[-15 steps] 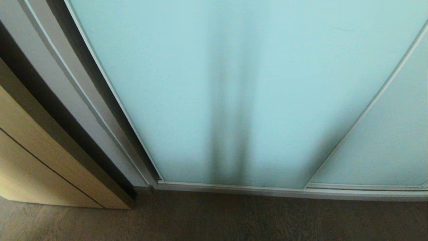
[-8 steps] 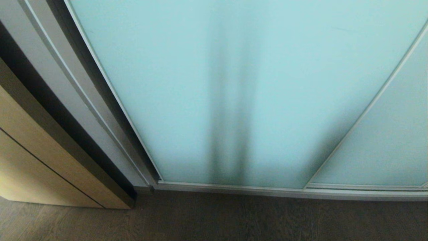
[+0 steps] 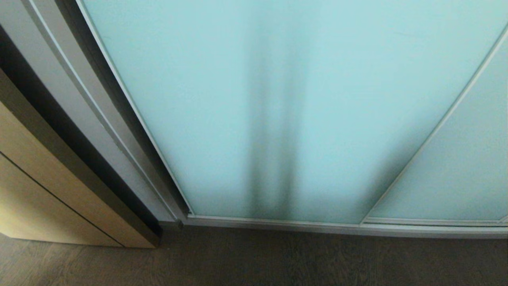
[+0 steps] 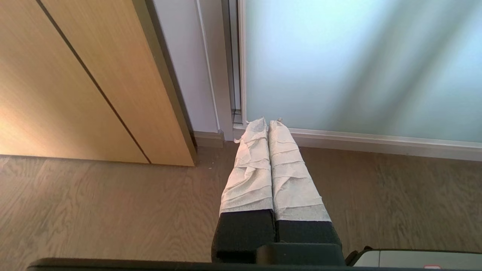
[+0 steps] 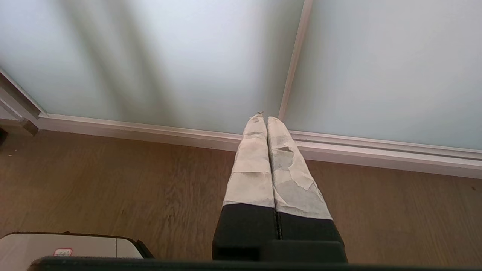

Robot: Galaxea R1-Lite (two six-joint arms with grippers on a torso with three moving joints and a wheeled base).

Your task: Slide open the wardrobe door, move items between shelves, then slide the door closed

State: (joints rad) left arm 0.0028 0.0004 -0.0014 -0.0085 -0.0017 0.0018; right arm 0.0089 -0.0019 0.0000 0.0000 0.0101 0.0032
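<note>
While the sliding wardrobe door (image 3: pixel 285 99) stands closed, the left end effector (image 4: pixel 268 122) and right end effector (image 5: pixel 262 118) hang above the wood floor (image 4: pixel 94 203), fingers pressed together, holding nothing.

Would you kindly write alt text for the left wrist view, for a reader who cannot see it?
The left hand, its two white-wrapped fingers pressed together and holding nothing, hangs above the wood floor, tips toward the bottom corner of the sliding wardrobe door. The frosted aqua panel sits closed in its silver frame, with a light wood cabinet front beside it.
</note>
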